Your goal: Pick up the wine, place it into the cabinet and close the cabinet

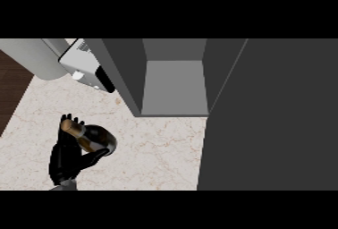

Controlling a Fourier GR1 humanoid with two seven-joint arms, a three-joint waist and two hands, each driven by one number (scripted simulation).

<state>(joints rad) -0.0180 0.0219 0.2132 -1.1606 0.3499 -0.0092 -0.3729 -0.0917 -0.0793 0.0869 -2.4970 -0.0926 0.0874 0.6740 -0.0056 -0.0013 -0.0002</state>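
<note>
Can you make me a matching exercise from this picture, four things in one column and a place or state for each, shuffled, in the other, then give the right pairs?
Things:
1. wine bottle
2. cabinet
3. toaster
4. cabinet door

Places or states:
A. swung open, filling the view's right side
B. held in the left hand, over the marble counter
C. open, its grey shelf bare
D. at the counter's back, left of the cabinet

Pairs: 1-B, 2-C, 3-D, 4-A

Black wine bottle [99,137] w/ tan cork; black hand [66,162]; dk grey cabinet [264,112]; beige marbled counter [152,152].
</note>
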